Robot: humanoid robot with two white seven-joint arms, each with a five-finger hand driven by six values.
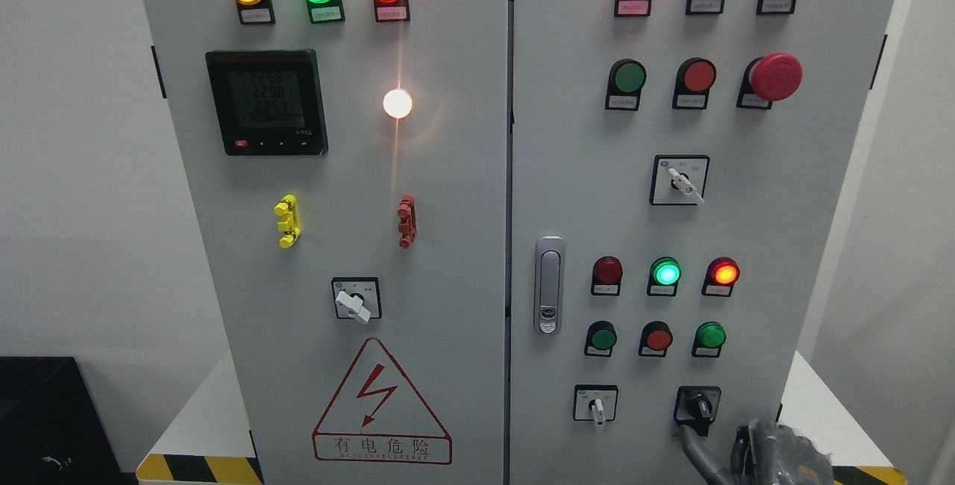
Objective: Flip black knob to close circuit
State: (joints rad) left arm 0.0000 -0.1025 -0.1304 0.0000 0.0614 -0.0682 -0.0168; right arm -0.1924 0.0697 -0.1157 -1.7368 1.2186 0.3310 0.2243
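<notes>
My right hand (776, 451) sits just below the black knob (698, 404), 1 finger (694, 446) reaching up toward it, grasping nothing. That low approach leaves the knob visible for the flip.

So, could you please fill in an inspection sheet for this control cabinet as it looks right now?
Surface: grey cabinet door, shut, handle at its left edge.
Job's things: black knob, bottom right of the door.
Clutter: nothing seen.
Grippers: right hand just below the knob, one finger reaching up towards it; contact unclear. Left hand not in view.
Cables: nothing seen.
Surroundings: lit indicator lamps, meter, warning triangle, white walls.
</notes>
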